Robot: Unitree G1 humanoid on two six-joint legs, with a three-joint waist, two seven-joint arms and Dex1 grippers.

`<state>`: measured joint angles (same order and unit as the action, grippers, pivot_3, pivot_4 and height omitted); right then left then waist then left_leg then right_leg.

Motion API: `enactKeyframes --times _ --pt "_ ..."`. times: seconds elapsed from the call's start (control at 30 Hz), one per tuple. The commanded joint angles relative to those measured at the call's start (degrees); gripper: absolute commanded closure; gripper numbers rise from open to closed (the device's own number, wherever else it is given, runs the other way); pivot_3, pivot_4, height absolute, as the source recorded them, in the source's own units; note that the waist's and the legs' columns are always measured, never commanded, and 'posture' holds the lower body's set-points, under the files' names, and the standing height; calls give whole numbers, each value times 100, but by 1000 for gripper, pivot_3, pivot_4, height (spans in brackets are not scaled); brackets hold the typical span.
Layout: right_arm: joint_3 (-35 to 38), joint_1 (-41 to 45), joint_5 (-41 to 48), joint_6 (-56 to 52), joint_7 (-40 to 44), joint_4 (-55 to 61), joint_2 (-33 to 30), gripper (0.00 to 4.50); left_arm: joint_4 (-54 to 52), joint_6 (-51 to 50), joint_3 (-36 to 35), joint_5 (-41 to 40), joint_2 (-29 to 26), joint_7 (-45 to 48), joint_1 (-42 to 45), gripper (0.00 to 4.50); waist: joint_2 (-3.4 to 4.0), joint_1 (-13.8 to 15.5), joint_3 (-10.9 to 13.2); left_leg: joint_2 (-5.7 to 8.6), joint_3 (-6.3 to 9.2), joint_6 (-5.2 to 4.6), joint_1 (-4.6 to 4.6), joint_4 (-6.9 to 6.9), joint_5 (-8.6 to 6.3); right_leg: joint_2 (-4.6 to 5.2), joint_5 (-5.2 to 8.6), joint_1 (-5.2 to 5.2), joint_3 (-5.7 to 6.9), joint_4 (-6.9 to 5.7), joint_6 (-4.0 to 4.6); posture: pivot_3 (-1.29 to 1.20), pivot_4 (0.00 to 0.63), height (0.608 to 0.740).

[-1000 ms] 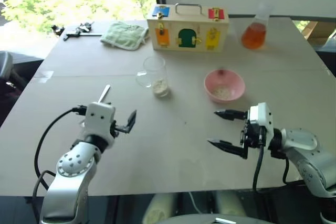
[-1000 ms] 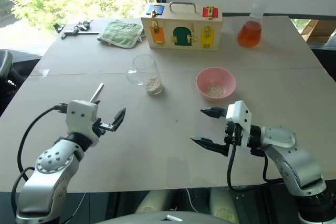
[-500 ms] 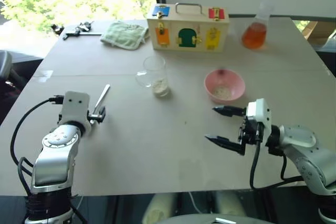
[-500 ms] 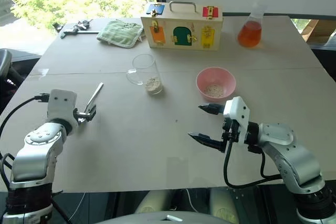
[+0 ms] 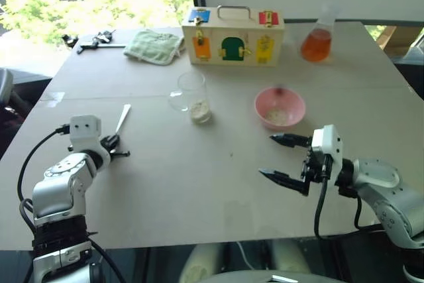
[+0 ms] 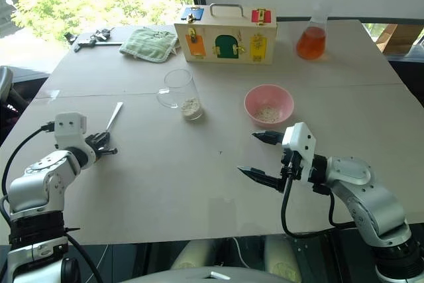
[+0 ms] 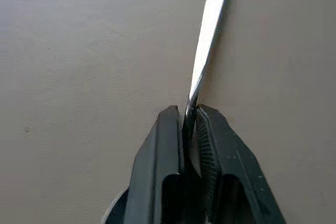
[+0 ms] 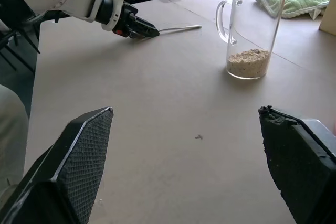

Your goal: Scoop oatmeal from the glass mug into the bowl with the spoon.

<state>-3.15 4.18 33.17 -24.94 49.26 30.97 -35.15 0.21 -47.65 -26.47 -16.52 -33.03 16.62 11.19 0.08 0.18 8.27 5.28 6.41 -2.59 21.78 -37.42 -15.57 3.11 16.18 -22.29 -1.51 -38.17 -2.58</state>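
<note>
My left pincer [image 7: 190, 129] is clamped edge-on around the spoon [image 7: 208, 35], right pincer [image 5: 286, 160] gaping, so lifting could twist it loose.

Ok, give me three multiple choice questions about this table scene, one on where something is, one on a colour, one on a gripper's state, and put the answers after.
1. Where does the spoon lie?
A. inside the bowl
B. on the table, left of the glass mug
C. on the green cloth

2. What colour is the liquid in the flask?
A. orange
B. blue
C. clear

3. How does the left gripper stand?
A. wide open above the mug
B. shut on the spoon
C. shut on nothing

Answers: 1 B, it rests flat on the table left of the glass mug. 2 A, the liquid is orange. 3 B, the left wrist view shows both fingers clamped on the spoon's handle.
</note>
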Motion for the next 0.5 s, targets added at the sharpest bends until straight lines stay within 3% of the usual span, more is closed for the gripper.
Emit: enactKeyframes --times 0.03,0.17,0.33,0.5 --pt "88 28 41 37 -51 221 -1 0 20 -300 -99 1 84 -141 -368 4431 1 -22 -1 0 -1 0 0 0 0 0 0 0 -1 0 0 0 150 740" --pt "77 56 12 75 -43 171 -4 0 -400 -19 -318 -154 282 -171 -699 4431 3 -89 -2 0 -3 0 0 1 0 0 0 0 -5 1 0 0 150 740" --pt "116 151 66 45 -75 110 39 0 -1869 824 -588 -891 851 551 -1716 4431 0 -86 -1 -1 -13 -4 7 7 -2 0 0 -3 -16 10 0 0 150 740" --pt "145 289 359 -345 -269 31 175 0 -3102 1247 -31 -823 692 1181 -3042 4431 -11 -15 0 -1 -13 -6 10 6 -4 2 0 -2 -13 18 0 0 150 740"
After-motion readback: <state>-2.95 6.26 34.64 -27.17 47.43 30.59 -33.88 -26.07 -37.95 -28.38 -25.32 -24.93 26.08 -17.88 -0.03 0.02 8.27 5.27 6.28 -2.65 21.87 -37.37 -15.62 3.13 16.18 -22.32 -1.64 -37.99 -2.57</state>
